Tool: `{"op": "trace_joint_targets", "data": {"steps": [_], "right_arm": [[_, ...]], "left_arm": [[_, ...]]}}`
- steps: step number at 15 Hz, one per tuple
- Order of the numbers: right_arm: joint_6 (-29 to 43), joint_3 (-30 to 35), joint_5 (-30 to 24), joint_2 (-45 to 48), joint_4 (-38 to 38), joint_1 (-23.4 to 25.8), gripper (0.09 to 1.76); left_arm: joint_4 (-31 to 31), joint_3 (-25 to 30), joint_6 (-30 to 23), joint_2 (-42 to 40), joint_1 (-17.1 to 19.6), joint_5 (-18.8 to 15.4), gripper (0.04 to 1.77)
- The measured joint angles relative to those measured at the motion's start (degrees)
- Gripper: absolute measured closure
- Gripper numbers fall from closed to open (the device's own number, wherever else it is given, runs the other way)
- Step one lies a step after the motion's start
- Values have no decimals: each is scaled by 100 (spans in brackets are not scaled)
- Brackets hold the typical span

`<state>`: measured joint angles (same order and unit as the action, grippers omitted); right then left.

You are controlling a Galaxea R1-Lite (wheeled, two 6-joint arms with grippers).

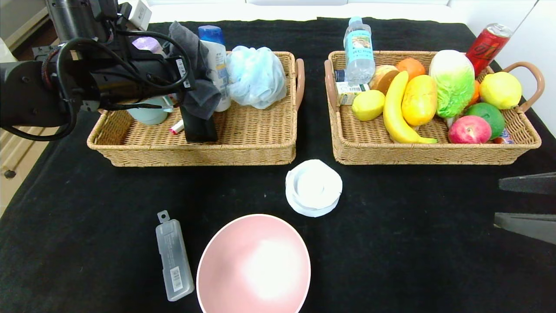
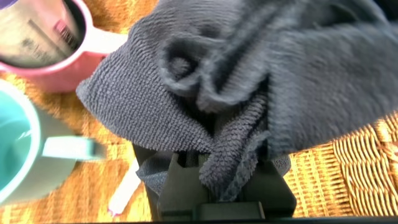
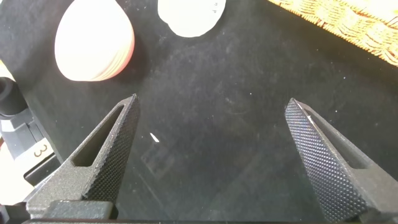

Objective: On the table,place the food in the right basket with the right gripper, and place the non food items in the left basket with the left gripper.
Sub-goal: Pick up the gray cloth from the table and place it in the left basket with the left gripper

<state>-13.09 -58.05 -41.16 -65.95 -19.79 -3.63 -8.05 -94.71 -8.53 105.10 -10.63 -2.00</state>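
My left gripper (image 1: 191, 82) is shut on a dark grey cloth (image 1: 200, 82) and holds it above the left basket (image 1: 195, 156). In the left wrist view the cloth (image 2: 249, 74) bunches over the jaws and hides the fingers. The right basket (image 1: 434, 154) holds a lemon (image 1: 368, 104), an elongated yellow-orange fruit (image 1: 419, 100) and a water bottle (image 1: 359, 50). My right gripper (image 1: 497, 202) hangs open and empty at the right edge, over the bare black table (image 1: 391, 239). In its wrist view that gripper (image 3: 211, 102) holds nothing.
On the table lie a white round container (image 1: 313, 187), a pink bowl (image 1: 254, 265) and a clear plastic case (image 1: 174, 259). The left basket holds a lotion bottle (image 1: 217, 56), a blue bath puff (image 1: 256, 76) and a teal mug (image 2: 18, 149). A banana (image 1: 397, 115) and other produce fill the right basket.
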Motion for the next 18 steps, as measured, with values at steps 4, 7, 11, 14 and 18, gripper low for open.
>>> {"op": "trace_joint_targets", "data": {"steps": [4, 7, 11, 14, 18], "right_arm": [[-7, 21, 1, 0, -2, -11, 14], [-10, 30, 1, 0, -6, -20, 14], [-16, 48, 1, 0, 0, -41, 14], [-101, 72, 1, 0, -11, -48, 14], [-104, 74, 1, 0, -13, -46, 14]], "left_arm": [[-68, -20, -1, 78, 83, -111, 158], [-61, -22, 2, 78, 94, -108, 158], [-35, -22, 74, 74, 127, -116, 119], [-20, -22, 71, 69, 156, -122, 84], [11, -24, 77, 66, 166, -124, 54]]}}
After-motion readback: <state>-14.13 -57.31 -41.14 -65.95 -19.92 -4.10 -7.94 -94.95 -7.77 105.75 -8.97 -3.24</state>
